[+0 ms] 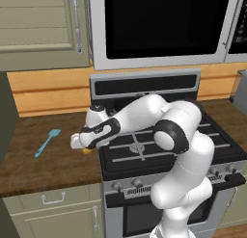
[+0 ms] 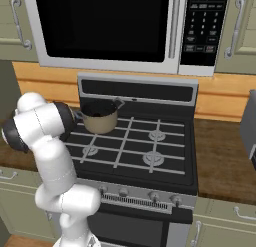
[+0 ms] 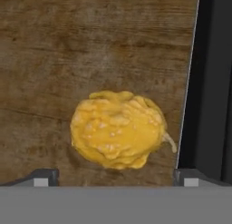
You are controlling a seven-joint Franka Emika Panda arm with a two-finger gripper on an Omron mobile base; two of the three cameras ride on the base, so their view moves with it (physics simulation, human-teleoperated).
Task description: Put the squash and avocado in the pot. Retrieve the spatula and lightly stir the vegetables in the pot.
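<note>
The lumpy yellow squash (image 3: 117, 130) lies on the wooden counter, close to the stove's dark left edge. My gripper (image 3: 115, 177) hovers right above it, open, its two fingertips (image 3: 44, 177) spread wider than the squash and nothing between them. From the left base view the hand (image 1: 81, 145) hangs low over the counter with a sliver of the squash (image 1: 88, 150) beneath it. The light blue spatula (image 1: 47, 142) lies flat on the counter further left. The tan pot (image 2: 100, 117) stands on the stove's rear left burner, its inside dark. The avocado is out of view.
The black stove (image 2: 135, 146) with its grates sits to the right of the wooden counter (image 1: 43, 160). A microwave (image 2: 105, 28) hangs above it. Cabinets (image 1: 38, 27) hang over the counter. A grey appliance (image 2: 248, 126) stands on the right counter.
</note>
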